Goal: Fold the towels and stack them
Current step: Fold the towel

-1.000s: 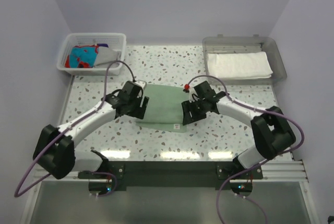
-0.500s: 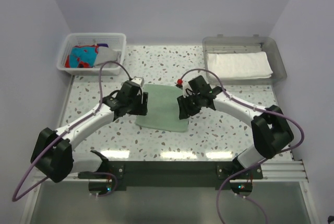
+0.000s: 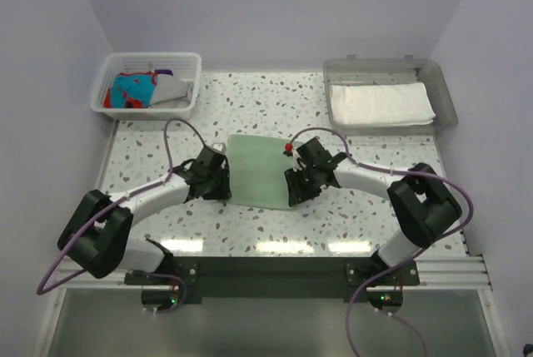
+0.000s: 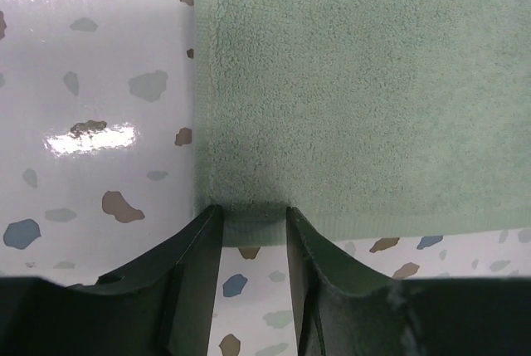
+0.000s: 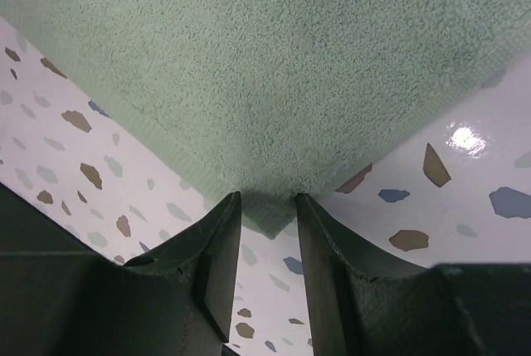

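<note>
A pale mint green towel (image 3: pixel 260 170) lies flat in the middle of the speckled table. My left gripper (image 3: pixel 218 182) is at its near left corner, jaws partly open, and the hem (image 4: pixel 247 221) lies flat between the fingertips (image 4: pixel 249 211). At the near right corner my right gripper (image 3: pixel 293 190) is also partly open, with the corner tip (image 5: pixel 270 211) unbunched between its fingers (image 5: pixel 267 198). A folded white towel (image 3: pixel 381 103) rests in the tray. A turquoise-and-red towel (image 3: pixel 132 91) and a grey towel (image 3: pixel 173 89) sit in the basket.
The white slatted basket (image 3: pixel 112 70) stands at the back left. The clear grey tray (image 3: pixel 441 74) stands at the back right. Purple cables loop off both arms above the table.
Both grippers have moved toward the near edge, from the towel's sides to its near corners, and their jaws have narrowed. The towel now lies as one flat sheet.
</note>
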You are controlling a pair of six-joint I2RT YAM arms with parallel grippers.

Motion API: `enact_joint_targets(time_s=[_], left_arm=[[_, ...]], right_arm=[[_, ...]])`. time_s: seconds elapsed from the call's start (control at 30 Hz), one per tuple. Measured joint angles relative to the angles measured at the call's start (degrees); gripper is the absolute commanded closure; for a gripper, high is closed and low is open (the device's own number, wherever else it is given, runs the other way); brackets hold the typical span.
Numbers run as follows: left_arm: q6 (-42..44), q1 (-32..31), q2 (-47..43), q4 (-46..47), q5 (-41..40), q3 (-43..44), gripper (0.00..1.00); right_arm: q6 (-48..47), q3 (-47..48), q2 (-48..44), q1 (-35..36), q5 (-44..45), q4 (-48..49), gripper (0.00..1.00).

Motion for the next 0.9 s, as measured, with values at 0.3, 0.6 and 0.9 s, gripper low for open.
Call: enact_joint_targets(time_s=[0.3, 0.6, 0.9], left_arm=[[-9.0, -5.9, -9.2, 1.4, 4.3, -7.1, 0.42], [-9.9, -5.4, -9.5, -6.7, 1.6, 2.5, 0.43], [-0.3, 6.6, 10.8, 2.7, -0.6, 19.5, 0.67]], right_arm=[[1.3, -2.1, -5.1, -0.2, 7.6, -7.6, 0.60], [-0.7, 8.5, -7.9, -2.9, 8.8, -10.7, 0.77], [0.1, 22.9, 8.4, -7.3, 8.9, 3.7, 0.85]])
